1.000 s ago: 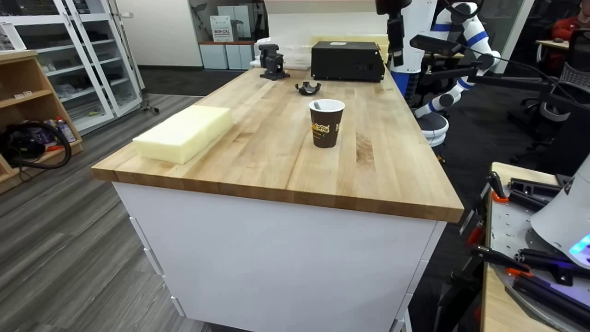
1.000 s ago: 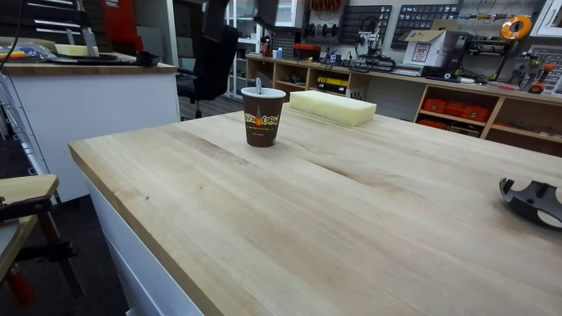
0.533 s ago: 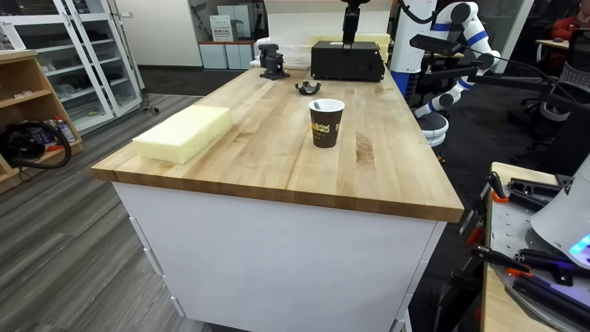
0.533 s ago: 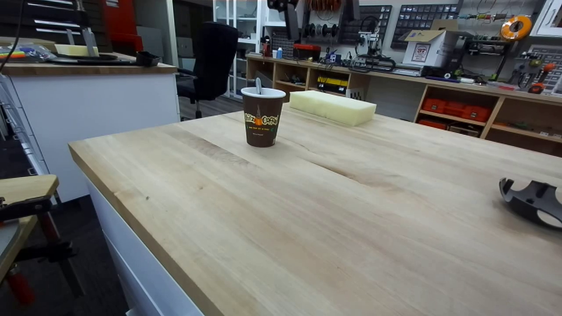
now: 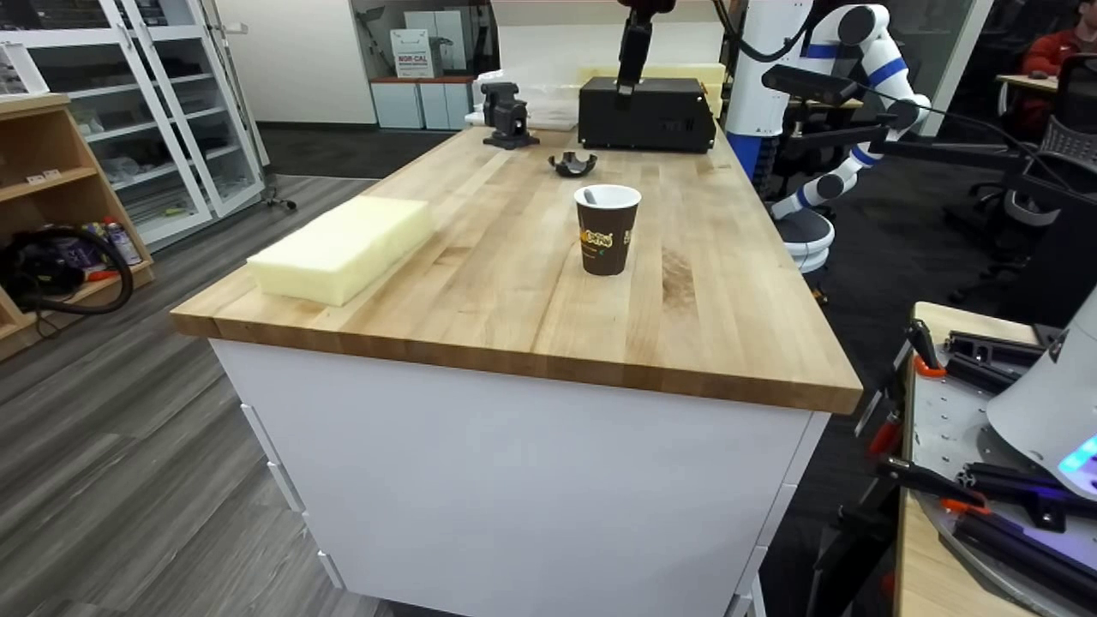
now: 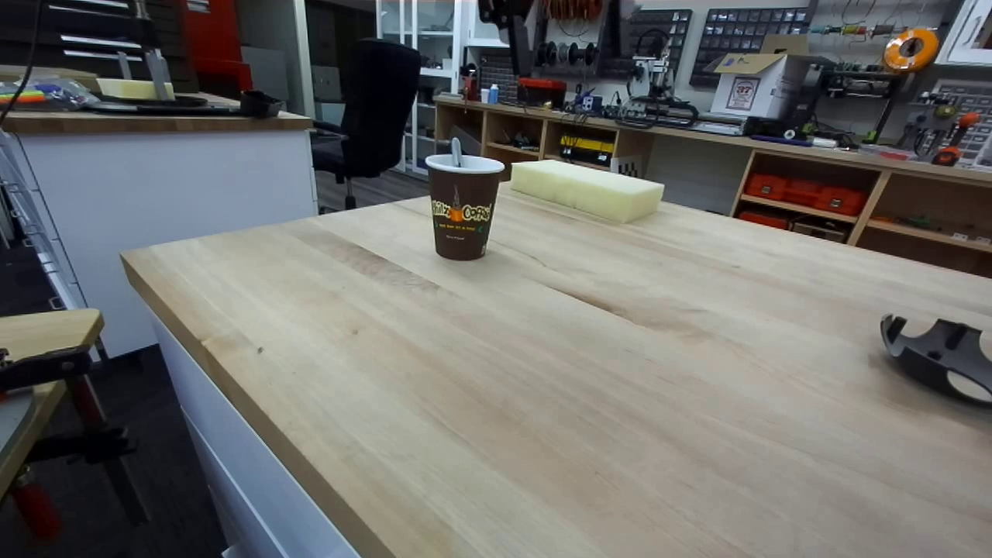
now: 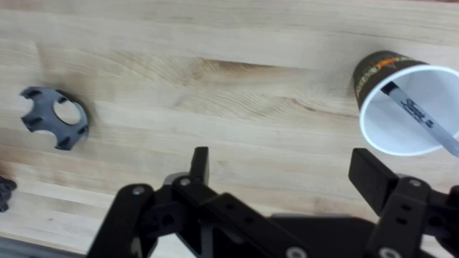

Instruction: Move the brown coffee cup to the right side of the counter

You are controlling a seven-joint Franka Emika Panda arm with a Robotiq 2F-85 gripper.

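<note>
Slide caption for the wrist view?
Open black gripper above pale wooden counter; brown tapered paper cup, upper right, holding grey marker.

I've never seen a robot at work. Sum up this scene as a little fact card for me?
Cup: brown, white rim, upright on the counter
Inside it: a marker
Gripper: open, above the counter, holding nothing
Also on counter: pale yellow block, black box, dark curved piece
Job: cup not yet picked up

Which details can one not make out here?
In an exterior view: smallest print on the brown coffee cup, too small to read.
Wrist view: one end of the marker, past the right edge.
Both exterior views: upper part of the gripper, cut off by the top edge.
</note>
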